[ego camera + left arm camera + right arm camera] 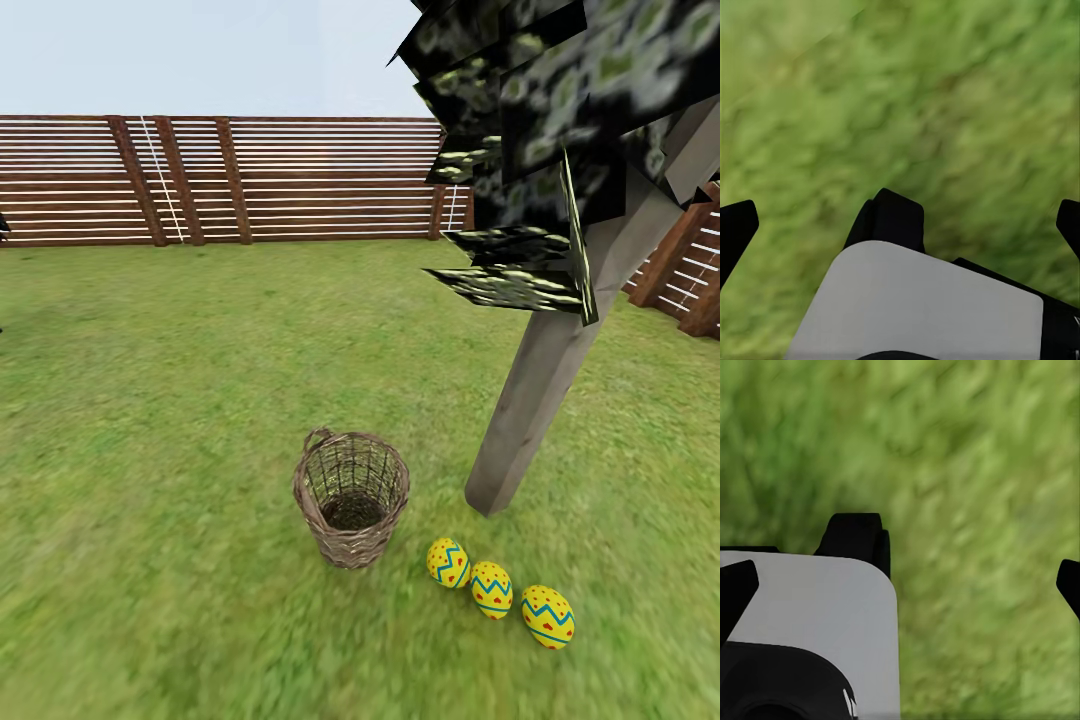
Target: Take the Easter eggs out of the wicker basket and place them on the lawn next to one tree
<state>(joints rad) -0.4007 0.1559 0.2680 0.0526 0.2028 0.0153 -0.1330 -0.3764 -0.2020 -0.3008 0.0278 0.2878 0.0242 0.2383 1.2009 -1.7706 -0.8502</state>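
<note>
Left gripper point(900, 225): in its wrist view the two black fingertips point(736, 225) sit at opposite edges of the picture, so the jaws stand wide apart with nothing between them; blurred grass lies beneath.
Right gripper point(900, 581): in its wrist view the black fingertips point(738, 585) are likewise spread to the two edges, jaws apart and empty, over blurred green grass.
Easter eggs: all three lie on the grass in a short row, outside the basket; the nearest egg point(547, 616) is at the right end, the middle egg point(491, 589) just beside it, and the third egg point(448, 562) closest to the basket. Each is yellow with red dots and a blue zigzag band.
Wicker basket point(351, 497): upright on the grass just left of the egg row, its loop handle at the far left rim; the inside looks empty.
Tree point(545, 375): a grey-brown trunk leaning to the right, its foot on the grass near the eggs and just right of the basket; dark foliage blotched pale green hangs above.
Lawn point(150, 420): mottled green, running from the foreground back to the fence.
Fence point(250, 180): brown horizontal slats with slanted posts along the far edge, and another stretch behind the tree at right.
Sky point(200, 55): pale, above the fence.
</note>
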